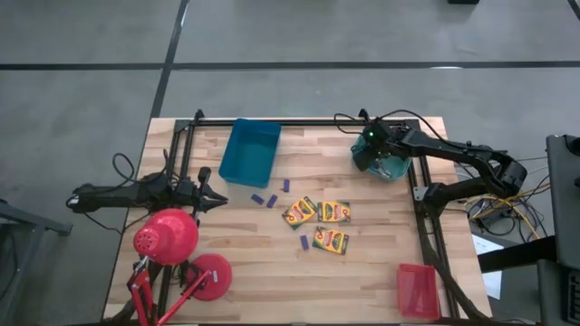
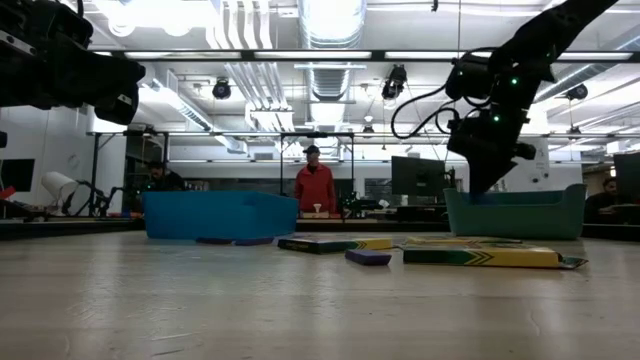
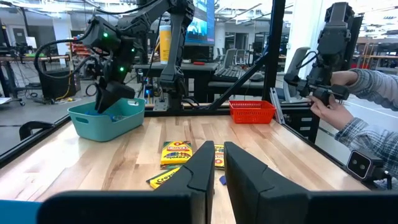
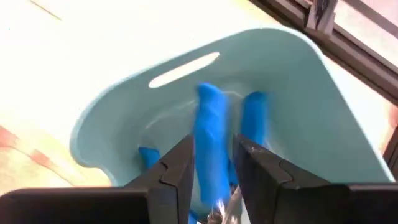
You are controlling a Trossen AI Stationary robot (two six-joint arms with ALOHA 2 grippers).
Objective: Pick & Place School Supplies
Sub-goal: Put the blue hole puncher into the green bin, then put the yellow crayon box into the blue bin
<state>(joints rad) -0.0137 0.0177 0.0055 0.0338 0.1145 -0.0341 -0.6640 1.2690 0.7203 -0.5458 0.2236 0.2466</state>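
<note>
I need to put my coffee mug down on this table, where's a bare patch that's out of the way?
Bare wood lies between the crayon boxes and the red tray, and along the near edge right of the red lamp. The middle is crowded with boxes and purple sticks. Avoid the teal tray, where the right gripper works.

Right tool (image 2: pixel 490 185) dipping into teal tray (image 2: pixel 515 213), blue tray (image 2: pixel 220 215) left, crayon boxes (image 2: pixel 480 257) on table (image 2: pixel 300 310)
</note>
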